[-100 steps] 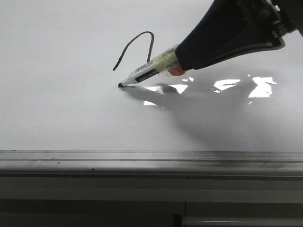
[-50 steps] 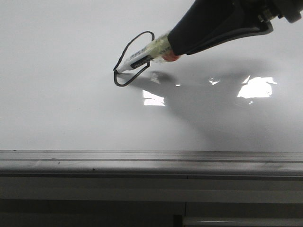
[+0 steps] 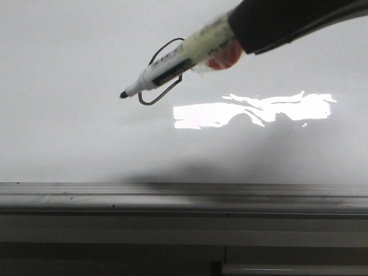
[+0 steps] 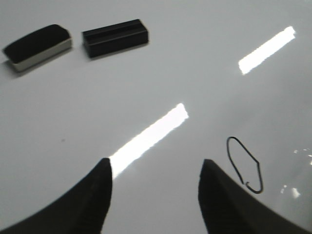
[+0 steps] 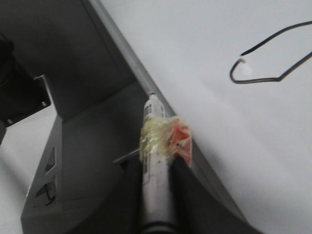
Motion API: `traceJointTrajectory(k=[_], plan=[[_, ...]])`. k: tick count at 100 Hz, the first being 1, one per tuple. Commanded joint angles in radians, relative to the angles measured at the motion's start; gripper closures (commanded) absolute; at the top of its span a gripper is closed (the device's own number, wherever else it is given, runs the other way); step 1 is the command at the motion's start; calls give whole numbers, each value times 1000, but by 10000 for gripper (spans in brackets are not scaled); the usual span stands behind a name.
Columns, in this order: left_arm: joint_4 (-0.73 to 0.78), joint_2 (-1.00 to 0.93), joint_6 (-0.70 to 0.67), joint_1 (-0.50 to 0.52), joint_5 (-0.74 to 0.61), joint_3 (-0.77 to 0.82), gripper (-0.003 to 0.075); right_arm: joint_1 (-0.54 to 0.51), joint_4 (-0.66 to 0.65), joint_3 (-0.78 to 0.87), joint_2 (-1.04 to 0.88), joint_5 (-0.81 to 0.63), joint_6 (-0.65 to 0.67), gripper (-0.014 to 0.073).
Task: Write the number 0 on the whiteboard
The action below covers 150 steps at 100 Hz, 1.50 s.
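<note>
The whiteboard is a glossy pale board with a grey metal frame edge. On it is the number 0, a thin black lopsided loop partly hidden behind the marker; it also shows in the left wrist view and the right wrist view. My right gripper is shut on a white marker wrapped in yellowish tape, held above the board with its black tip off the surface. My left gripper is open and empty above the board, the 0 beside one finger.
A black-topped eraser and a black rectangular block lie on the board in the left wrist view. Bright light glare lies on the board. A dark grey robot base stands beyond the board's frame edge.
The loop was closed on the board, then my right gripper lifted the marker up and away; its tip has left the surface and its shadow has dropped toward the near edge.
</note>
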Motion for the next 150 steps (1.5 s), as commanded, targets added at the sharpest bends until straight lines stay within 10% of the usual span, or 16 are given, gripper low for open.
traceJointTrajectory(k=[1, 88, 119, 150], plan=[[8, 59, 1, -8, -115, -5, 272, -6, 54, -37, -14, 6, -9, 662], [192, 474, 1, -8, -388, -17, 304, 221, -30, -234, 166, -95, -37, 662], [195, 474, 1, -8, -409, -17, 638, 226, -35, -234, 166, -126, -37, 662], [195, 474, 1, -8, -375, -17, 680, 226, -35, -234, 166, -149, -37, 662]])
